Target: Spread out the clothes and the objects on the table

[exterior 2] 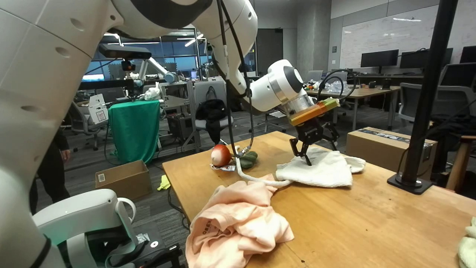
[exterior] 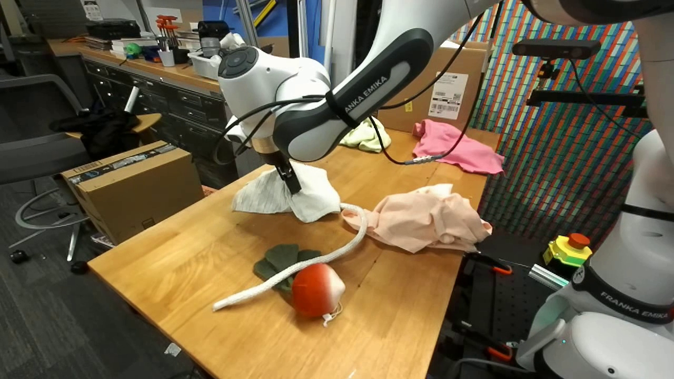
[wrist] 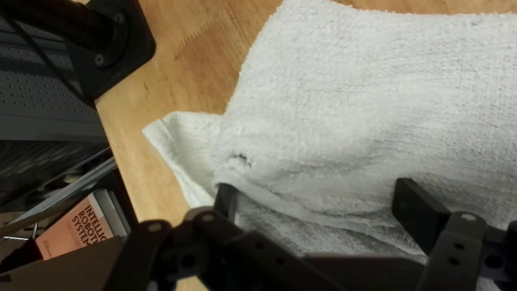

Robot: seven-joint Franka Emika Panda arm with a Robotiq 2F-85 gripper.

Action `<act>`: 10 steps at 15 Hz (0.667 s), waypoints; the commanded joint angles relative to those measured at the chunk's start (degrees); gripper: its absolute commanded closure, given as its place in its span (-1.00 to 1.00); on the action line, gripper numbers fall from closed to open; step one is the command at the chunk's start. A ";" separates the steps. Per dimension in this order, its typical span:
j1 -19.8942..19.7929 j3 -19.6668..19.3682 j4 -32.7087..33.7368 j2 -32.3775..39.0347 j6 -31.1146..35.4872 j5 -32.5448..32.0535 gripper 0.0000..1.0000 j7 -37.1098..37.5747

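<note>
White cloth [wrist: 383,97] — likely light and limp; I should pinch its fold [wrist: 291,208]. My hand [wrist: 316,194] — fingers [wrist: 420,216] spread wide, gripping nothing.

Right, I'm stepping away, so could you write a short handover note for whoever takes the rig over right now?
Tool: open, jaws apart at the white cloth, nothing gripped; contact unclear.
On the table: the rope crosses the dark green cloth, with the red ball close by, and runs to the white cloth and the crumpled peach cloth.
Done: the pink cloth and yellow-green cloth lie apart from each other and from the rest.
Left: probably separate the rope, red ball and dark green cloth, then flatten the peach cloth and white cloth.
</note>
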 commanded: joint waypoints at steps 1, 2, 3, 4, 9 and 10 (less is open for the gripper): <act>-1.11 -1.04 -0.52 -0.03 5.93 -2.38 -1.00 3.33; -1.18 -1.60 -0.23 0.30 7.73 -3.06 -1.00 4.89; -1.15 -2.32 0.24 0.79 9.70 -4.02 -1.00 6.79; -1.09 -2.94 0.59 1.04 11.12 -4.82 -1.00 8.38; -0.75 -5.86 2.42 2.85 14.61 -9.52 -1.00 15.16; -0.90 -6.08 2.92 3.28 14.90 -10.03 -1.00 16.14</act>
